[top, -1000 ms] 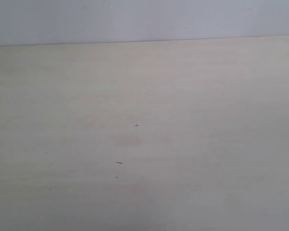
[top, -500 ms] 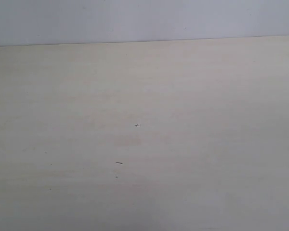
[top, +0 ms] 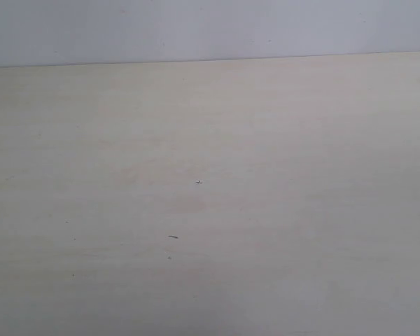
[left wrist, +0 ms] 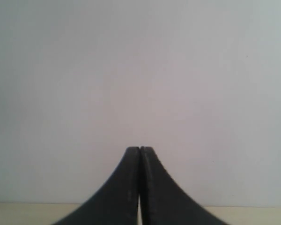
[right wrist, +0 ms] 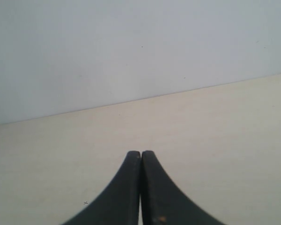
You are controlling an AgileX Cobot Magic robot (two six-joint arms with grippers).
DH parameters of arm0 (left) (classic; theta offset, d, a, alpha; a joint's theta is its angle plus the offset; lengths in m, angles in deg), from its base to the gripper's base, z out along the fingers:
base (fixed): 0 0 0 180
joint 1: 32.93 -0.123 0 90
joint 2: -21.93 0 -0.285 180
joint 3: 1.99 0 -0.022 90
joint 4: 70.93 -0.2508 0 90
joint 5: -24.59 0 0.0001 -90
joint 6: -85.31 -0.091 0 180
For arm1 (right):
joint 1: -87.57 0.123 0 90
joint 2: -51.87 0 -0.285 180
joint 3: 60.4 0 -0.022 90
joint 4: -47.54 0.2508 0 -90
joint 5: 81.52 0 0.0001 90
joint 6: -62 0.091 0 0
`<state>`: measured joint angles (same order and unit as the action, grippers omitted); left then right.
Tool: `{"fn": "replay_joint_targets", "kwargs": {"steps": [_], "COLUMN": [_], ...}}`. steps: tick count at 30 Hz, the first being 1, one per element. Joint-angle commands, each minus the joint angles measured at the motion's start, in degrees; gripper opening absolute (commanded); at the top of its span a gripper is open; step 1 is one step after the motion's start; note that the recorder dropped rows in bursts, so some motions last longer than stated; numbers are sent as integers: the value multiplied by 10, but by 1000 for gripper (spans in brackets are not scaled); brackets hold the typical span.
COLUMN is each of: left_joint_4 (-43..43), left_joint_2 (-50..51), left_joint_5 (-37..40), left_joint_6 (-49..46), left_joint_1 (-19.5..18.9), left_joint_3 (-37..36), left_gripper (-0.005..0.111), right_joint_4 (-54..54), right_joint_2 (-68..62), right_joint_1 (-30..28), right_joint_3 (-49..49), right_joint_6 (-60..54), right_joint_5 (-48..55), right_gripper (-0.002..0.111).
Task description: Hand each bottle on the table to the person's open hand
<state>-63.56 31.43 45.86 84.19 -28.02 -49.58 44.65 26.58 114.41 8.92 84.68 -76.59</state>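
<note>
Oddly, no bottles show anywhere on the counter (top: 280,140), nor any open hand, so whether handing is finished or unbegun cannot be told. Both arms' jaws, black and tapered, are pressed together on nothing. The counter is flat, matte, pale wood-grain with tiny dark specks (top: 173,236), its far edge meeting a plain grey wall (top: 196,28).

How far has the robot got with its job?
Hard to say. No bottle and no open hand shows in any view; the table carries only tiny dark specks. Nothing is in hand: both arms' jaws are shut on nothing. So it's either all finished or not begun.
</note>
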Motion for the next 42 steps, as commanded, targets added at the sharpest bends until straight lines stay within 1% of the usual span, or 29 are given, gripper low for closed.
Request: {"fn": "replay_joint_targets", "kwargs": {"steps": [1, 6, 12, 18, 25, 31, 35, 42], "left_joint_4": [5, 5, 5, 3, 3, 3, 3, -10], "left_joint_2": [-3, -4, -4, -13, -13, -13, -13, -13], "left_joint_5": [16, 17, -28, -68, -68, -68, -69, -67], "left_joint_6": [-2, -2, -2, -3, -34, -34, -34, -29], "left_joint_1": [-2, -2, -2, -2, -2, -2, -2, -2], "left_joint_3": [-2, -22, -67, -127, -198, -253, -270, -272], "left_gripper": [0, 0, 0, 0, 0, 0, 0, 0], "right_joint_4": [-1, -1, -1, -1, -1, -1, -1, -1], "right_joint_2": [3, 3, 3, 3, 3, 3, 3, 3], "right_joint_1": [-2, -2, -2, -2, -2, -2, -2, -2], "right_joint_3": [1, 1, 1, 1, 1, 1, 1, 1], "right_joint_6": [-1, -1, -1, -1, -1, -1, -1, -1], "right_joint_5": [-3, -3, -3, -3, -3, -3, -3, -3], "right_gripper": [0, 0, 0, 0, 0, 0, 0, 0]}}
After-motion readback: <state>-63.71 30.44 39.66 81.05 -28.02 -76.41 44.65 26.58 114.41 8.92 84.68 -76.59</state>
